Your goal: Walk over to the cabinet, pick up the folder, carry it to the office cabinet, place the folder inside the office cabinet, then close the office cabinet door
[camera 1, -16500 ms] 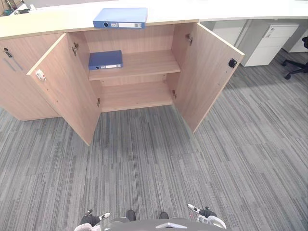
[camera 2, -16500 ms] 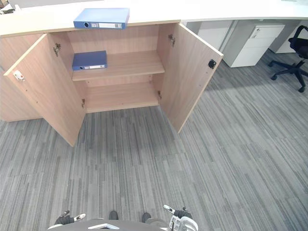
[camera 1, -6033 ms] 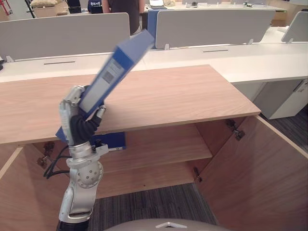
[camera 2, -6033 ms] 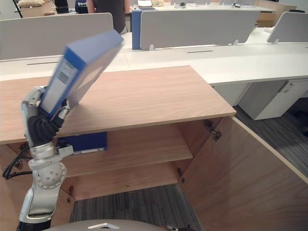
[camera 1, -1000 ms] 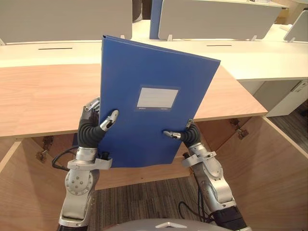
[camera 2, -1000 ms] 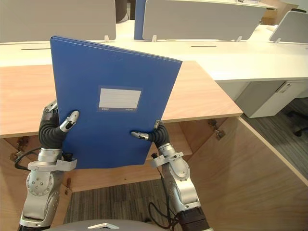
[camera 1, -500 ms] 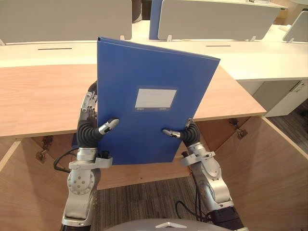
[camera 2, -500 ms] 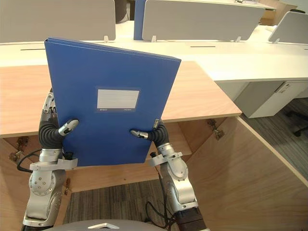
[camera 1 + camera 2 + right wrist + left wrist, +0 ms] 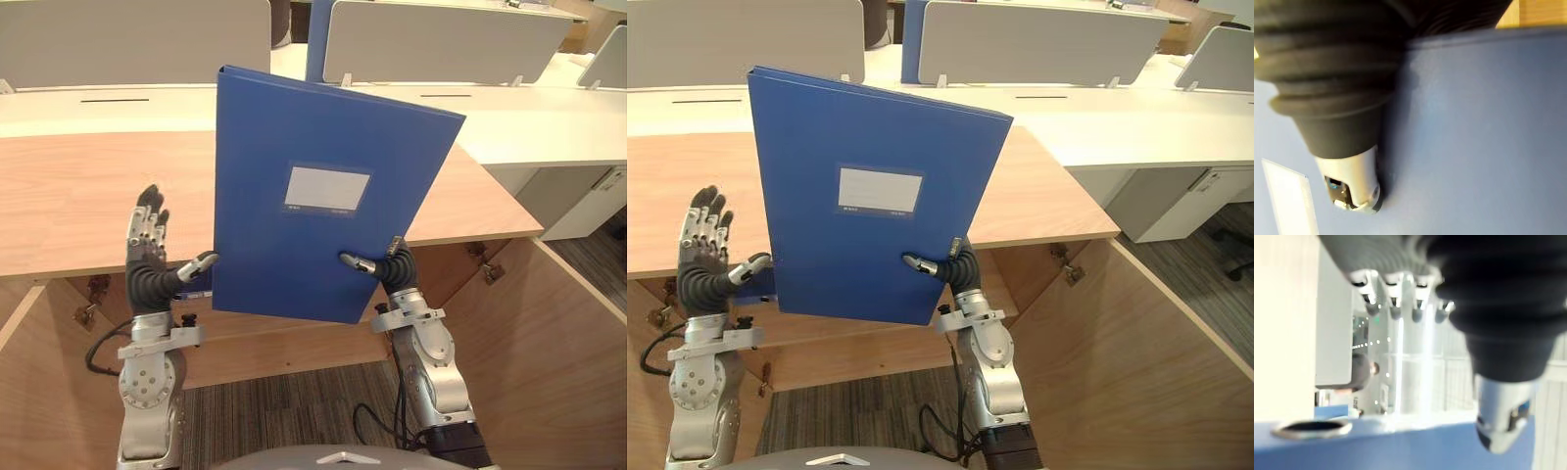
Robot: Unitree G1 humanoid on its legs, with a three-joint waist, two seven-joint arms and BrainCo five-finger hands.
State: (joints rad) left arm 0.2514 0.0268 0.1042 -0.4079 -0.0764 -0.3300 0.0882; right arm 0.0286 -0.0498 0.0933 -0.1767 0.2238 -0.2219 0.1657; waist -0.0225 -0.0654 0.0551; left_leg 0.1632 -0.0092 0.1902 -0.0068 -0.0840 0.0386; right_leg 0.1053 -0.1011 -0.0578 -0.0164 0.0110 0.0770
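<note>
A blue folder [image 9: 323, 196] with a white label stands upright in the air, above the wooden cabinet top [image 9: 78, 196]. My right hand [image 9: 397, 279] is shut on its lower right corner, thumb [image 9: 1354, 186] pressed on the front cover [image 9: 1474, 147]. My left hand [image 9: 147, 279] is open just left of the folder, fingers [image 9: 1396, 293] straight up. Its thumb points toward the folder's left edge, and I cannot tell whether it touches. Below the cabinet top, a sliver of a second blue folder [image 9: 754, 284] shows on the shelf.
The cabinet's right door [image 9: 558, 343] hangs open toward me, and the left door's edge [image 9: 15, 328] shows at lower left. White desks with grey partitions [image 9: 127, 39] stand behind the cabinet. A white drawer unit [image 9: 588, 201] is at far right. Grey carpet [image 9: 284, 416] lies below.
My left hand has let go of the folder, straightened its fingers and drawn off to the left. The folder has shifted a little right and up, in the right hand alone.
</note>
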